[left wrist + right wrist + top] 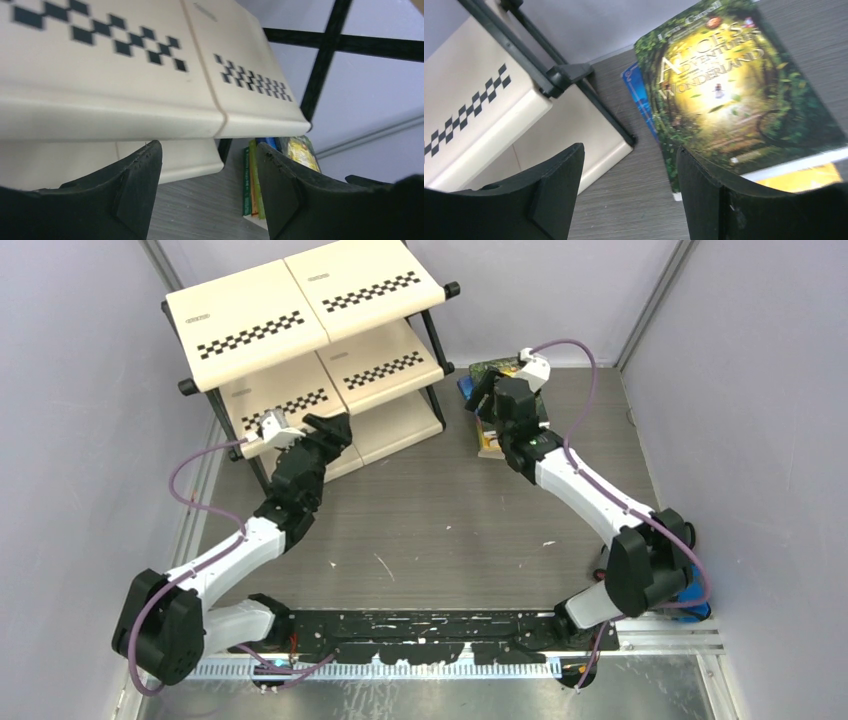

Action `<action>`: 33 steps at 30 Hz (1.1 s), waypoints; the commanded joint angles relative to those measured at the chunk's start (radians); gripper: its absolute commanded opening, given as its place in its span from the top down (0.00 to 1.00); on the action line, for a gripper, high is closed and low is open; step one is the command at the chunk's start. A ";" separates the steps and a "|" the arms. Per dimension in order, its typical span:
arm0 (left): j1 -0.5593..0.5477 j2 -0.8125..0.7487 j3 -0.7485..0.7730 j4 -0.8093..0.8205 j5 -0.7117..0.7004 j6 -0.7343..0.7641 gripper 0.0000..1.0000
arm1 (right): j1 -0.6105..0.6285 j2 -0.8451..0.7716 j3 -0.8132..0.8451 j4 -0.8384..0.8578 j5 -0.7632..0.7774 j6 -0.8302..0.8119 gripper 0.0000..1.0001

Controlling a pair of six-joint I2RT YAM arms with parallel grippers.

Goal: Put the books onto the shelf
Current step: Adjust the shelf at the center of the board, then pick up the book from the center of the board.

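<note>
— Lying flat, the books [497, 369] made one stack near the desk's [450, 530] far edge, just right of the shelf [300, 300]. A green-and-gold cover was on top, with blue and yellow ones beneath.
— Could the title be read?
— Only from the right wrist: "Alice's Adventures in Wonderland". From above, the arm hid most of the stack, and the left wrist caught just the spines.
— And the hands?
— The right hand [484, 400] was wide over the stack, holding nothing. The left hand [335, 428] was wide too, empty, at the shelf's front.

Under me I see a grey wood-grain tabletop [440, 520] with white scuffs [384, 566], pale walls [90, 390] around it, and a blue thing [698, 597], perhaps a clamp, near-right.
</note>
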 commanded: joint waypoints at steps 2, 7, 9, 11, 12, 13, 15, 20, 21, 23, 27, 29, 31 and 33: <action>-0.036 -0.008 0.123 0.058 0.118 0.120 0.31 | 0.001 -0.139 -0.099 0.111 0.218 0.001 0.25; -0.070 0.059 0.195 0.037 0.239 0.189 0.32 | -0.021 -0.224 -0.200 0.167 0.245 -0.004 0.25; -0.084 0.095 0.227 0.026 0.289 0.213 0.32 | -0.042 -0.239 -0.205 0.115 0.235 0.033 0.24; -0.104 0.131 0.265 0.000 0.330 0.246 0.33 | -0.069 -0.254 -0.225 0.074 0.241 0.078 0.24; -0.119 0.149 0.285 -0.015 0.348 0.267 0.33 | -0.087 -0.268 -0.242 0.060 0.242 0.103 0.24; -0.135 0.167 0.308 -0.034 0.365 0.287 0.33 | -0.105 -0.285 -0.265 0.053 0.237 0.130 0.24; -0.162 0.203 0.352 -0.075 0.393 0.330 0.33 | -0.150 -0.323 -0.318 0.047 0.213 0.192 0.24; -0.221 0.314 0.471 -0.191 0.447 0.412 0.33 | -0.253 -0.398 -0.442 0.091 0.096 0.319 0.24; -0.231 0.334 0.493 -0.211 0.454 0.423 0.33 | -0.264 -0.401 -0.455 0.098 0.082 0.331 0.24; -0.247 0.368 0.528 -0.238 0.460 0.440 0.33 | -0.282 -0.397 -0.472 0.114 0.050 0.350 0.24; -0.269 0.418 0.563 -0.258 0.460 0.460 0.33 | -0.320 -0.385 -0.508 0.173 -0.017 0.393 0.24; -0.275 0.440 0.581 -0.273 0.459 0.465 0.33 | -0.334 -0.378 -0.522 0.203 -0.043 0.407 0.23; -0.279 0.461 0.603 -0.299 0.458 0.469 0.33 | -0.350 -0.360 -0.531 0.230 -0.074 0.422 0.23; -0.282 0.482 0.628 -0.329 0.457 0.476 0.33 | -0.367 -0.342 -0.540 0.262 -0.105 0.439 0.23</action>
